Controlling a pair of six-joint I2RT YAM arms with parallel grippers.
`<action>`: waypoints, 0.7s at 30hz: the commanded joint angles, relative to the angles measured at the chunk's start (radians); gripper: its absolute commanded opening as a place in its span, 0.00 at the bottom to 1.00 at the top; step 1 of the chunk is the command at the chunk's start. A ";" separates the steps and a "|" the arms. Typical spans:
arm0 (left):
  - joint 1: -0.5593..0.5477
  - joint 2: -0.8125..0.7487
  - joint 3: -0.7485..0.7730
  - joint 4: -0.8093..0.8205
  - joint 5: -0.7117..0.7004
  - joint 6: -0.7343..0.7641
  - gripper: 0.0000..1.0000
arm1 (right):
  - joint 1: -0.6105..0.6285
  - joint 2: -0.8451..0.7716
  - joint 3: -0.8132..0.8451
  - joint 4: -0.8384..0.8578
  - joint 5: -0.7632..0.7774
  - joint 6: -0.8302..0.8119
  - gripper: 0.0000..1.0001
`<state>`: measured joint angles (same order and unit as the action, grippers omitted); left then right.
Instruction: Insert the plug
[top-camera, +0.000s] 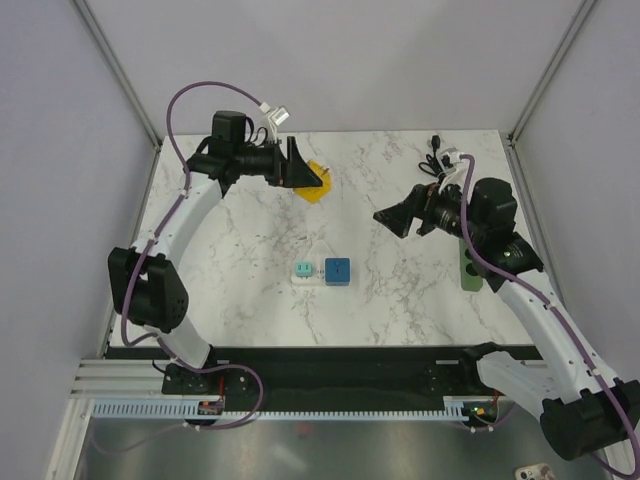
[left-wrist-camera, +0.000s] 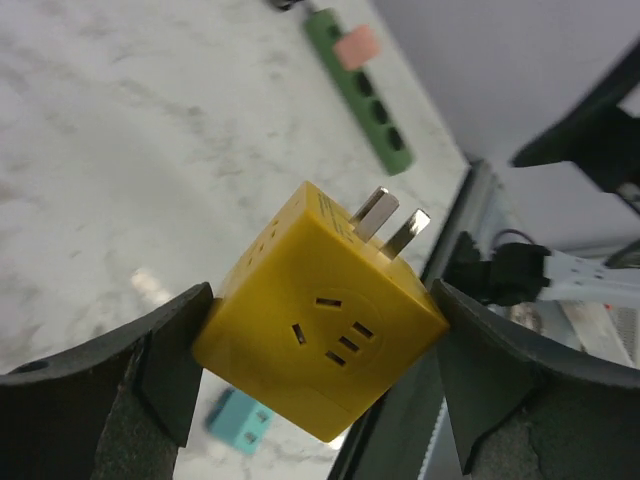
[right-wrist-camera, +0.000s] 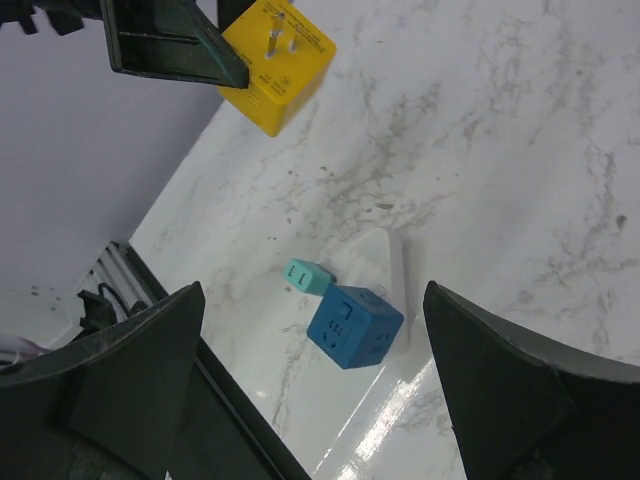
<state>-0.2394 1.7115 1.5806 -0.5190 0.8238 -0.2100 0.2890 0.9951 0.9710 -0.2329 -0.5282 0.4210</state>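
1. The left gripper (left-wrist-camera: 320, 345) is closed on a yellow cube-shaped plastic plug adapter (left-wrist-camera: 300, 300). One black finger (left-wrist-camera: 165, 375) presses the cube's 9 o'clock side and the other presses its 3 o'clock side.
2. In the left wrist view, two flat metal prongs (left-wrist-camera: 390, 220) stick out of the cube toward 1 o'clock. The face turned to the camera carries socket slots.
3. In the top view, the yellow cube sits at about 12 o'clock from the middle of the white marble-patterned table (top-camera: 230, 280). It appears to be held off the surface.
4. The right gripper (right-wrist-camera: 315, 385) is spread wide and holds nothing. In the top view it hangs at 3 o'clock from the table's middle, well apart from the yellow cube.
5. A white wedge-shaped socket base (top-camera: 318, 258) lies near the table's middle.
6. A blue cube adapter (top-camera: 338, 271) sits on the base at its 3 o'clock end, and a small teal plug (top-camera: 303, 270) sits at its 9 o'clock end. I cannot tell whether either one is seated in the base.
7. A long green power strip (left-wrist-camera: 370, 95) lies by the table's 3 o'clock edge, partly hidden under the right arm in the top view. A pink block (left-wrist-camera: 357, 45) sits on one end of it.
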 joint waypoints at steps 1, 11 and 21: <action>-0.055 -0.104 -0.072 0.282 0.375 -0.194 0.02 | 0.006 -0.077 -0.053 0.316 -0.196 0.062 0.98; -0.153 -0.147 -0.311 1.415 0.454 -1.087 0.02 | 0.010 -0.139 -0.212 0.713 -0.228 0.053 0.98; -0.221 -0.164 -0.353 1.542 0.368 -1.191 0.02 | 0.120 -0.073 -0.144 0.759 -0.201 0.055 0.98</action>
<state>-0.4488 1.5753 1.2510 0.8898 1.2343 -1.3025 0.3702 0.9176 0.7681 0.4564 -0.7288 0.4915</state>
